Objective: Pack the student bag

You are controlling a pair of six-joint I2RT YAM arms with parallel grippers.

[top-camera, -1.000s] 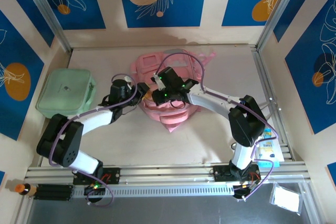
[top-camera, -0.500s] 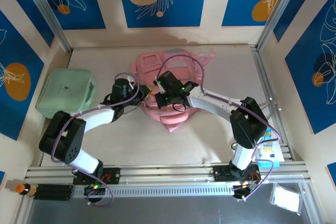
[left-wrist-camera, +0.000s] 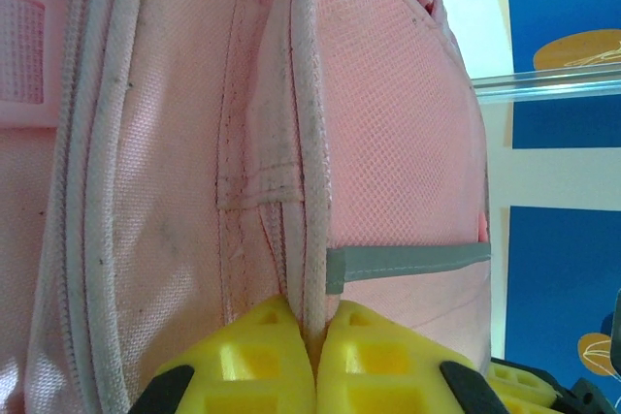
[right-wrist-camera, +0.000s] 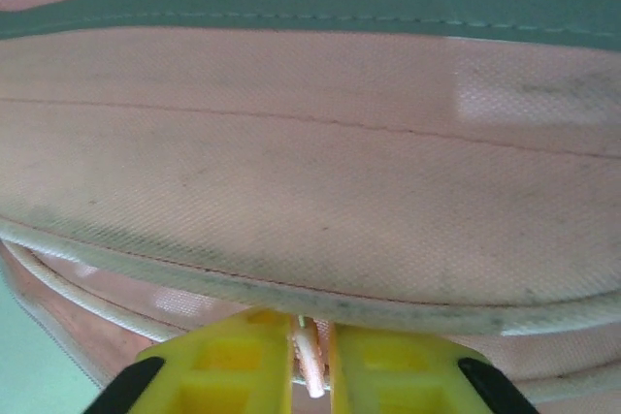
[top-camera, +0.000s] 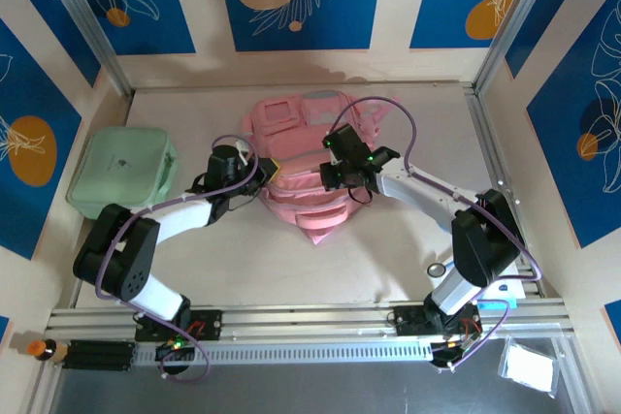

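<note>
My left tool point(left-wrist-camera: 315, 325) is clamped on a piped seam of the student bag point(top-camera: 309, 157). The bag lies mid-worktop point(top-camera: 388, 249) toward the far edge, its long axis running far to near. My right tool point(right-wrist-camera: 310, 332) is slightly open around a small pale tab point(right-wrist-camera: 310, 364) at the bag's rim, probably a zip pull. Both arms reach inward, left at the bag's left side and right over its middle. I judge the opening lies between them.
</note>
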